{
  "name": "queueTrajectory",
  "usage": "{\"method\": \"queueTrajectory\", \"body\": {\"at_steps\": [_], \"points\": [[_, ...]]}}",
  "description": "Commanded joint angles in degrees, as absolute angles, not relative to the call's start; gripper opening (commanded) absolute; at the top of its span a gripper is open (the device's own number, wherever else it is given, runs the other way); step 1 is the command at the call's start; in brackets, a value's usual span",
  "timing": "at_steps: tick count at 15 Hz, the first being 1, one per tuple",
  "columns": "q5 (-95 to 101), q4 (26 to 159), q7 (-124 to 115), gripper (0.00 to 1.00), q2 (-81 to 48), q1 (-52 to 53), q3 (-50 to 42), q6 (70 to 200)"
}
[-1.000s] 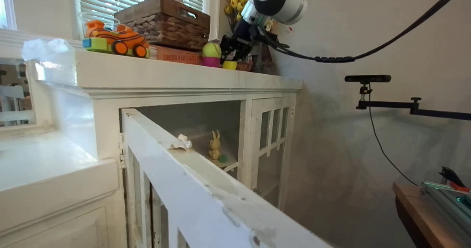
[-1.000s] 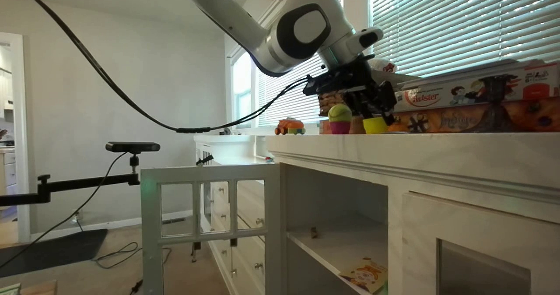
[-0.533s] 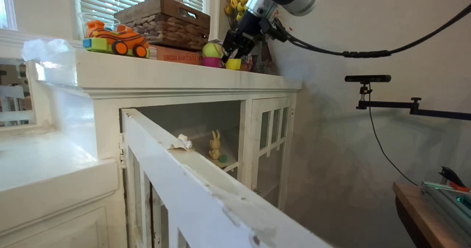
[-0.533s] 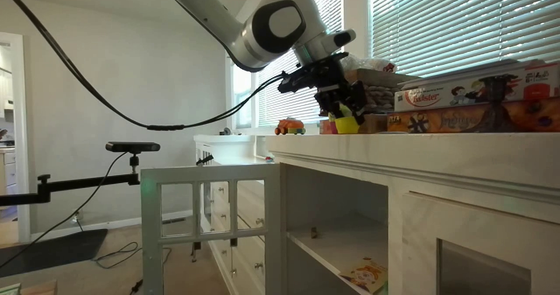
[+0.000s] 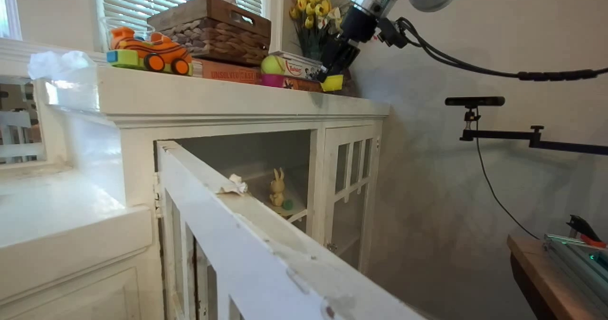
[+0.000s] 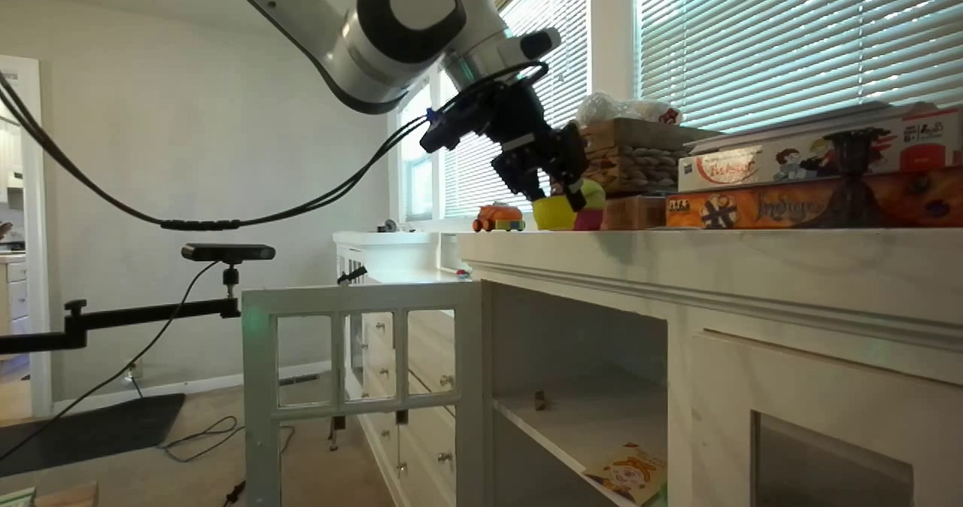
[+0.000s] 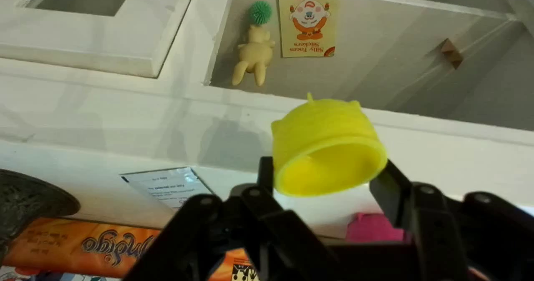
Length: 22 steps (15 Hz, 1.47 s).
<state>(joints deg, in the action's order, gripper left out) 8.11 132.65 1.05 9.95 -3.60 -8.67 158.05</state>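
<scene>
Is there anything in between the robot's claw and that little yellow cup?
Nothing visible: in the wrist view, the gripper has its fingers directly against both sides of the yellow cup. The pink item shows past one finger, not in between.

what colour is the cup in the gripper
Yellow, inside and out. The cup shows best in the wrist view.

Both exterior views share the cabinet [image 6: 752, 270] from opposing angles; the wrist view looks down from nearer.
</scene>
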Motion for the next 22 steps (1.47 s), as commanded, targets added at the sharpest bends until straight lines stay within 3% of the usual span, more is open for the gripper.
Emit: {"method": "queueTrajectory", "body": {"at_steps": [1,9,22], "points": [[7.21,140.74,4.58,0.35,16.32,-3.45,-6.89,158.79],[8.55,147.95,2.77,0.35,12.90,-3.58,-3.28,166.24],[9.31,147.56,0.67,0.35,-9.52,-3.71,-5.25,186.10]]}}
